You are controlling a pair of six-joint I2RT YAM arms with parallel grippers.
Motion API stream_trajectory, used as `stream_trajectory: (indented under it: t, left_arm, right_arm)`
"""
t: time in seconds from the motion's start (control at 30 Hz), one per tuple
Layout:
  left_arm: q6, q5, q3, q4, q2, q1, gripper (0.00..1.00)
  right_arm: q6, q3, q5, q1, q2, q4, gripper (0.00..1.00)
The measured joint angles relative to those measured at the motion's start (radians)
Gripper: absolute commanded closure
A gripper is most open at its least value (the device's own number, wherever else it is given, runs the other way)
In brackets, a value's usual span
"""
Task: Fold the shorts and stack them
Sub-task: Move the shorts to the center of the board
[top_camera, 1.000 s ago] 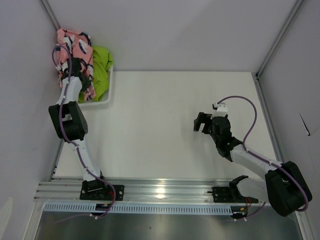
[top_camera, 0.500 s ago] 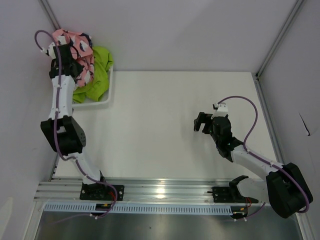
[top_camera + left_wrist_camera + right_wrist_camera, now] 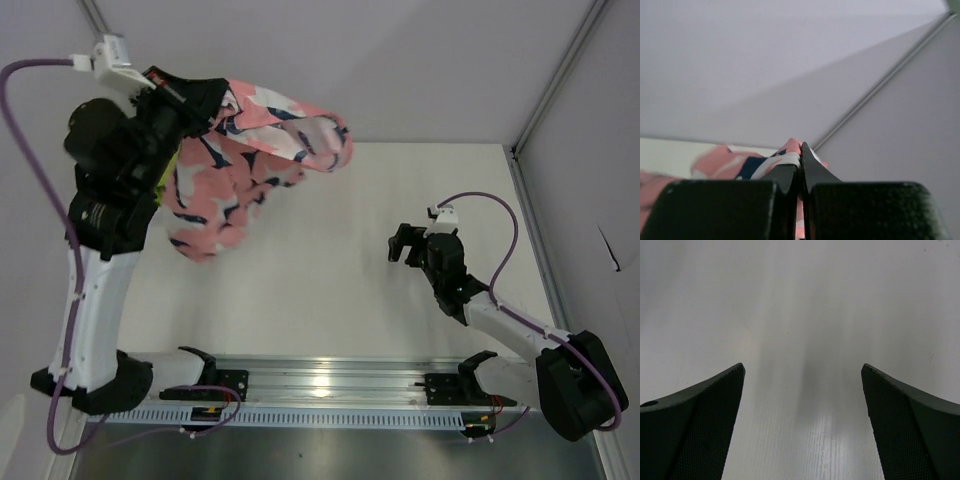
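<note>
The white desk [image 3: 400, 200] is stretching out under both my arms. I am holding the pink shorts [image 3: 240, 170], with their navy-and-white print, high above its far left part. They are hanging in the air, draping down and off to the right. Only a sliver of the lime green shorts [image 3: 165, 170] is showing, behind my left arm at the far left. My left jaws are pressing together, clamped on a pinch of the pink fabric. My right jaws are standing wide apart, gripping nothing, hovering over bare desk on the right.
</note>
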Motion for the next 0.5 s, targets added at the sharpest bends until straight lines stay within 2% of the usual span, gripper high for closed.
stream_trajectory:
  t: [0.1,0.27,0.4,0.5]
  left_arm:
    - [-0.026,0.004,-0.026,0.043,-0.098,-0.056,1.00]
    - [-0.048,-0.001,-0.038,0.121,-0.138,-0.114,1.00]
    - [-0.085,-0.002,-0.282,0.223,-0.151,-0.114,1.00]
    - [-0.129,-0.026,-0.572,0.291,-0.153,-0.116,0.87]
  right_arm:
    - [0.000,0.000,0.000,0.000,-0.026,0.002,0.00]
    - [0.000,-0.001,0.000,-0.004,-0.059,0.007,0.01]
    - [0.000,-0.003,0.000,-0.012,-0.068,0.006,0.00]
    - [0.002,-0.007,0.000,-0.021,-0.076,0.007,0.01]
